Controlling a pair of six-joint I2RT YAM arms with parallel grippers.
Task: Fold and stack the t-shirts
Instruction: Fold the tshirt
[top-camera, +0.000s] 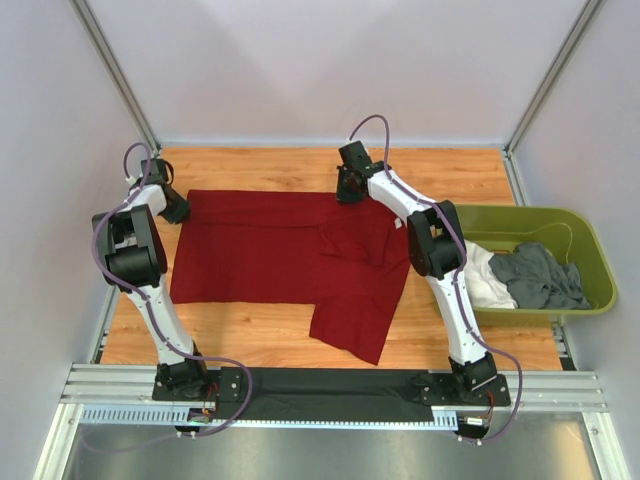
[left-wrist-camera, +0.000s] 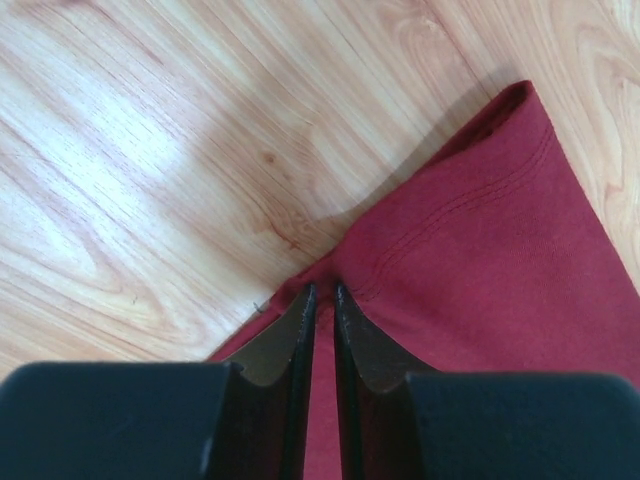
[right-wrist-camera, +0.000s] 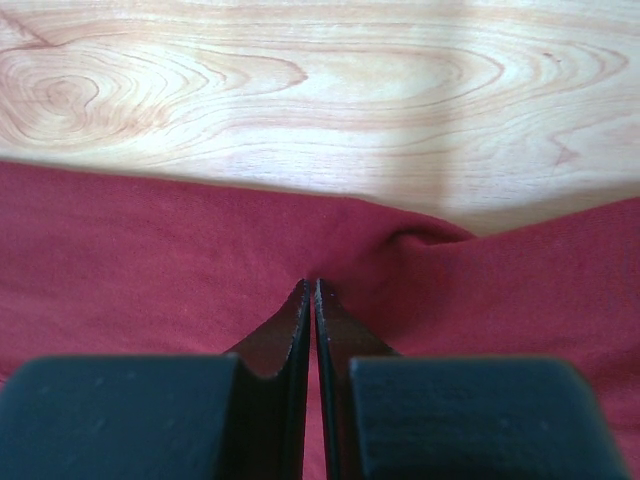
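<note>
- Where the wooden table (top-camera: 250, 335) lies bare, its pale orange boards show looping, glossy grain. On it the dark red t-shirt (top-camera: 270, 255) is spread flat: a matte knit, broadly rectangular, with one flap reaching toward 5 o'clock and a creased, doubled patch near its right side.
- At the shirt's 10 o'clock corner sits the left gripper (top-camera: 176, 207). In its wrist view the thin black fingers (left-wrist-camera: 298, 340) are drawn nearly together, with red cloth pinched in the slim gap. A double-stitched hem runs off toward 1 o'clock beside them.
- On the shirt's far edge, at about 1 o'clock, sits the right gripper (top-camera: 348, 190). In its wrist view the fingers (right-wrist-camera: 298, 330) are pressed tight and clenched on the red cloth at the hem. The cloth bunches into a small raised pucker at 2 o'clock from the tips.
- At 3 o'clock from the shirt stands an olive-green plastic tub (top-camera: 520, 211), smooth-walled with rounded corners.
- Inside the tub the white t-shirt (top-camera: 490, 285) lies crumpled at the 9 o'clock end. The dark grey t-shirt (top-camera: 540, 275) lies in soft rumpled folds, touching the white one on its 3 o'clock side.
</note>
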